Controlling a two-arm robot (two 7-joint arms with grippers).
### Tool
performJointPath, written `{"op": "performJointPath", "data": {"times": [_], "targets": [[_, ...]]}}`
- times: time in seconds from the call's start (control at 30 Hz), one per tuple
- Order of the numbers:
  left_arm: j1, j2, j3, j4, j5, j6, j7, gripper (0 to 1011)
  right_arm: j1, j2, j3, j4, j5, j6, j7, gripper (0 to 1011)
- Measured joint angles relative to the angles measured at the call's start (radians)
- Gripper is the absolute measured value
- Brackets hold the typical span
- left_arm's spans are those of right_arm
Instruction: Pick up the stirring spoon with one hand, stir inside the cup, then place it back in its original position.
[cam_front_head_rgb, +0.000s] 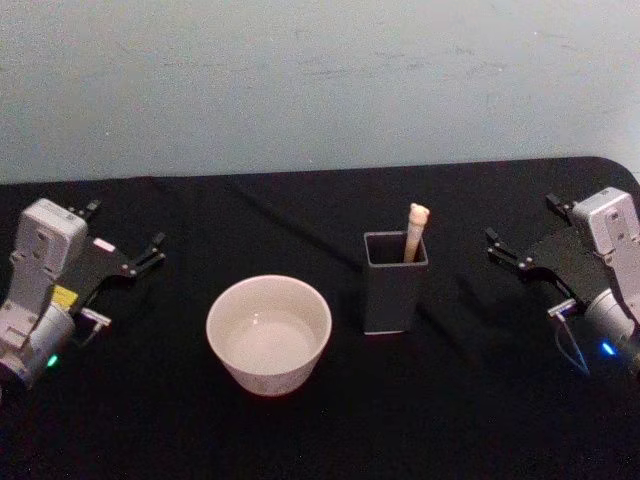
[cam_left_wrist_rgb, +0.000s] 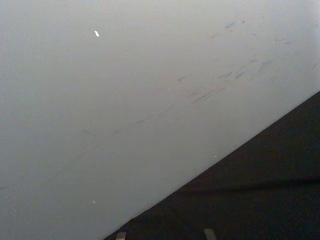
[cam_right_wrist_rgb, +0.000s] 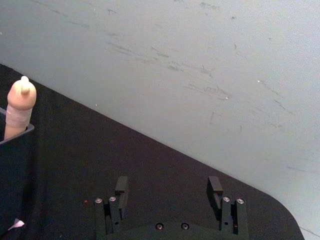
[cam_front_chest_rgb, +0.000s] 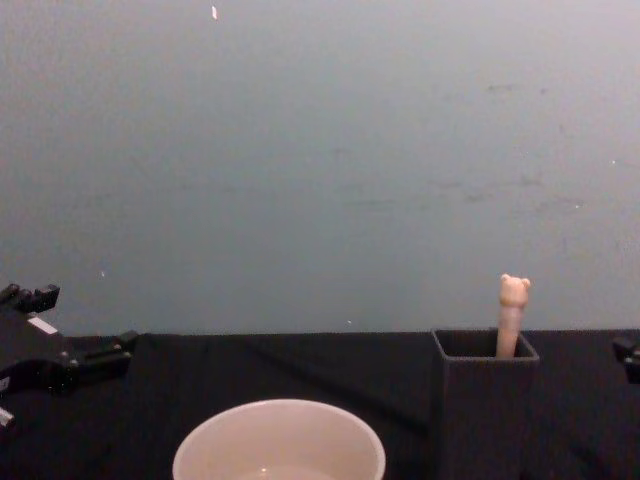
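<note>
One stirring spoon (cam_front_head_rgb: 416, 225) stands in the single holder (cam_front_head_rgb: 393, 295), one cup (cam_front_head_rgb: 266, 376) near the holder's left, the left gripper (cam_front_head_rgb: 125, 227) and right gripper (cam_front_head_rgb: 522, 222) well out to either side, both spread wide, empty.

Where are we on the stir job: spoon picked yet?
Nothing looks done, or the cycle is over; these views can't separate the two. The stirring spoon stands in the dark grey holder, bear head up, beside the cup. In hand: nothing; left gripper and right gripper sit out at either side, jaws open. If starting, pick, stir and return all remain.
</note>
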Motion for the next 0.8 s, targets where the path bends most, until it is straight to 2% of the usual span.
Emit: {"op": "performJointPath", "data": {"times": [0.8], "targets": [[0.000, 0.000, 0.000, 0.000, 0.000, 0.000, 0.000, 1001, 0.000, 0.000, 0.000, 0.000, 0.000, 0.000, 0.000, 1003]]}}
